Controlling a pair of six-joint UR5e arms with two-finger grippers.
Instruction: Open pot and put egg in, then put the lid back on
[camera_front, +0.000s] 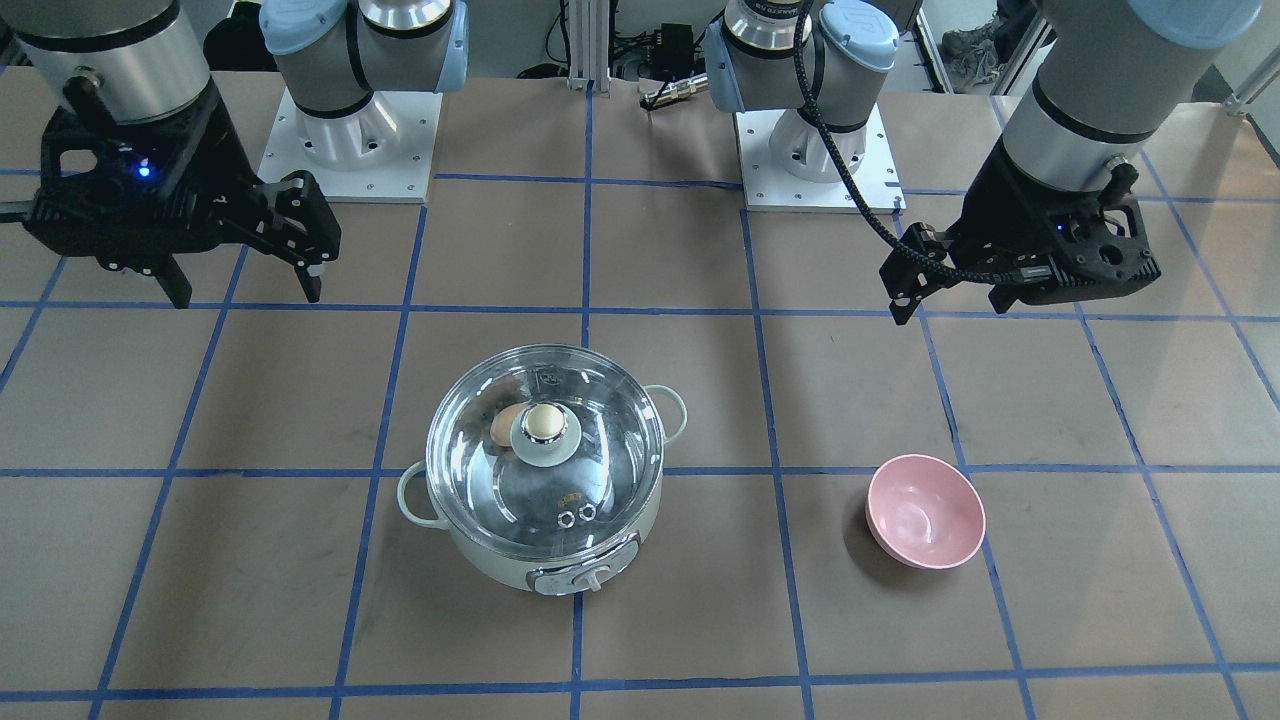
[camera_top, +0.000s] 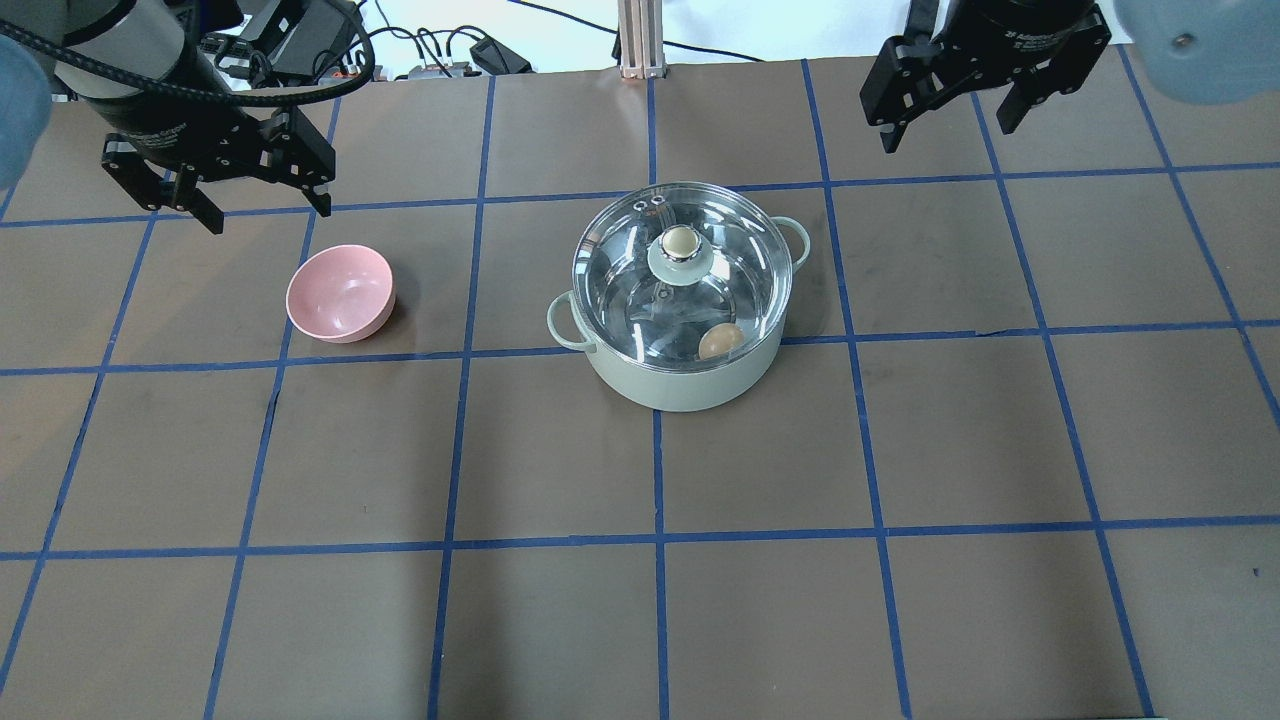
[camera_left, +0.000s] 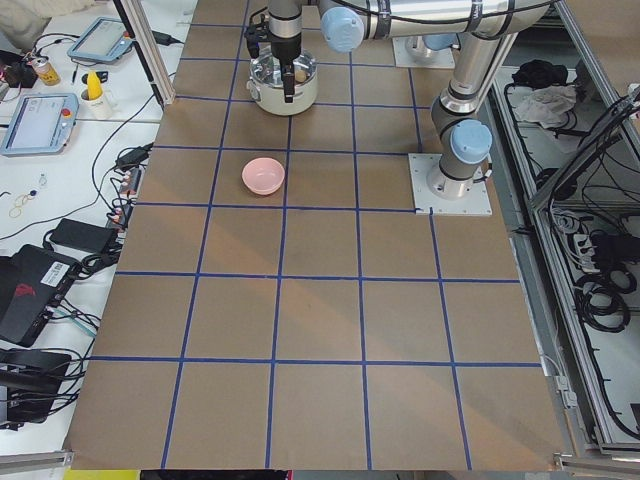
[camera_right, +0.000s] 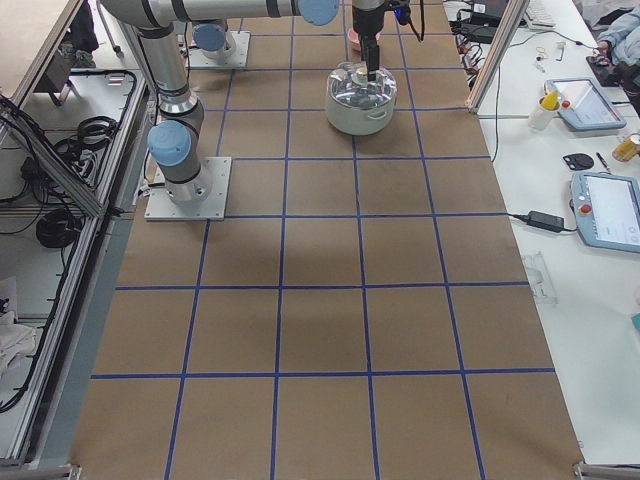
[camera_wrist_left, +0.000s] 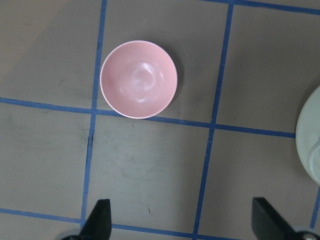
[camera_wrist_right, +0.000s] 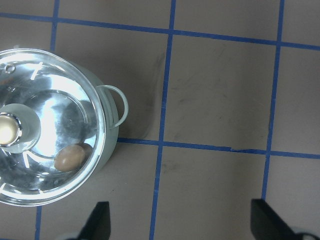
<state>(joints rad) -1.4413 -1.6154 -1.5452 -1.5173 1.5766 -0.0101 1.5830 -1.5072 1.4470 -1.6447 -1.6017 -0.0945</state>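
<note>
The pale mint pot (camera_front: 600, 548) stands mid-table, also in the overhead view (camera_top: 680, 388). The clear glass lid (camera_front: 605, 450) with its beige knob (camera_top: 680, 242) sits on the pot. The tan egg (camera_top: 720, 340) lies inside the pot under the lid, seen through the glass (camera_front: 502, 426) and in the right wrist view (camera_wrist_right: 70, 156). My left gripper (camera_top: 265, 205) is open and empty, raised above the table near the pink bowl. My right gripper (camera_top: 945, 125) is open and empty, raised beyond the pot's right side.
A pink bowl (camera_top: 340, 293) stands empty left of the pot, below my left wrist camera (camera_wrist_left: 138, 79). Both arm bases (camera_front: 350, 140) sit at the robot's edge. Blue tape lines grid the brown table.
</note>
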